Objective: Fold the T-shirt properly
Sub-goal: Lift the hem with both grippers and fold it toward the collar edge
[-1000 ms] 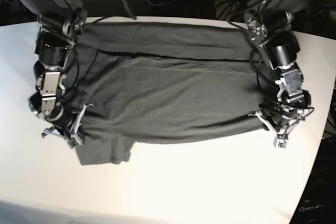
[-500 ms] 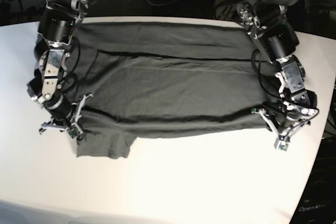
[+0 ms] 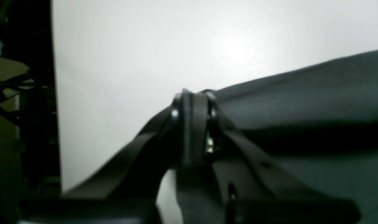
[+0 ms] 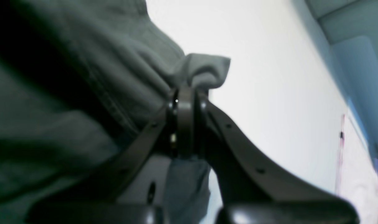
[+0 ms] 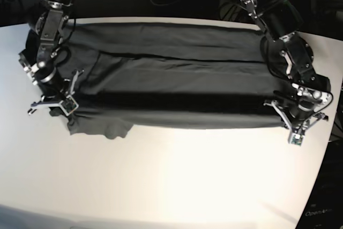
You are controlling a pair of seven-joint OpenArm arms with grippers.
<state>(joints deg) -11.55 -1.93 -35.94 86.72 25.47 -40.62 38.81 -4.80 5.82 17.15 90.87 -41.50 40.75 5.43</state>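
- Left gripper (image 3: 192,102): I see its jaws pressed together on a fold of the T-shirt (image 3: 301,102); the dark cloth runs away from the fingertips across the white table (image 3: 145,46).
- Right gripper (image 4: 185,99): I see it likewise clamped tight on the T-shirt (image 4: 83,77), a small tuft of grey fabric sticking out just past the fingertips, a stitched hem line visible beside them.
- T-shirt (image 5: 171,79), base view: I find it spread widthwise across the far half of the table (image 5: 171,186), its near edge pinched at either end by the left gripper (image 5: 292,124) and the right gripper (image 5: 56,100), a shadowed band running between them. One short sleeve pokes out towards the table's near edge just beside the right gripper.
- Writing: I can make out only "OpenAr" on dark equipment (image 5: 321,213) off the table's corner nearest the left gripper.
- Appearance: plain dark charcoal grey, soft, lightly creased, no print.
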